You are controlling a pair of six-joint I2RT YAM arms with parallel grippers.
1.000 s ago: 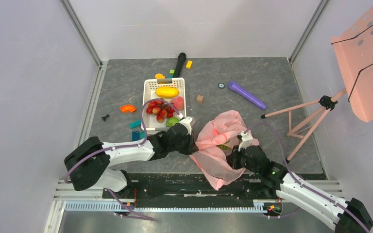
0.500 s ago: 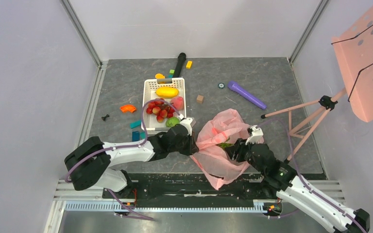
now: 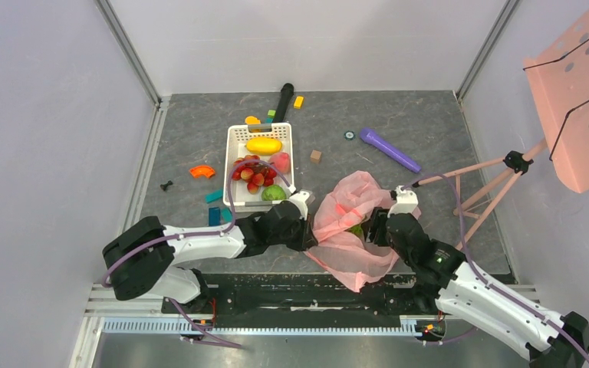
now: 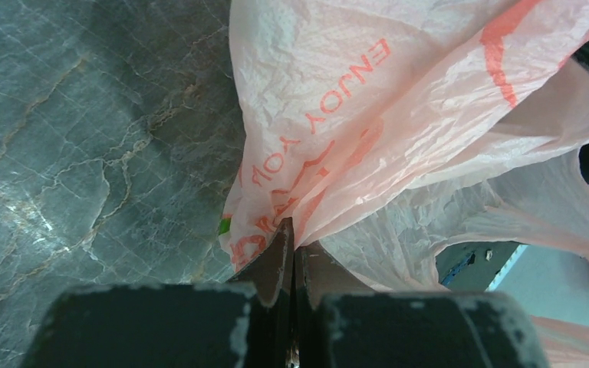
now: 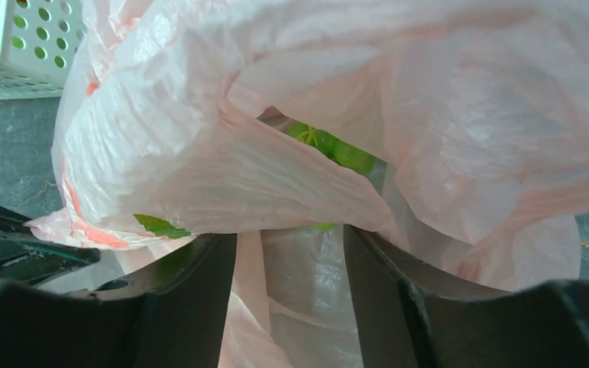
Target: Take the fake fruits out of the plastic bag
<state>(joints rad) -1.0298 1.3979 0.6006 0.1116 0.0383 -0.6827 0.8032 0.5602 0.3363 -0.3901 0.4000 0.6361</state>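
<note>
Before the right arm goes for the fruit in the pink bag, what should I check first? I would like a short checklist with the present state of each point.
1. Left tool grips the plastic bag: ok, it is shut on a fold of the film.
2. Right tool is open: ok, its fingers are apart at the bag mouth.
3. Fruit inside the bag: ok, green leaves show through the opening.
4. Free way to the leaves: not ok, a fold of film lies in front of them.
5. Whole shape of that fruit: cannot tell, it is mostly hidden.
</note>
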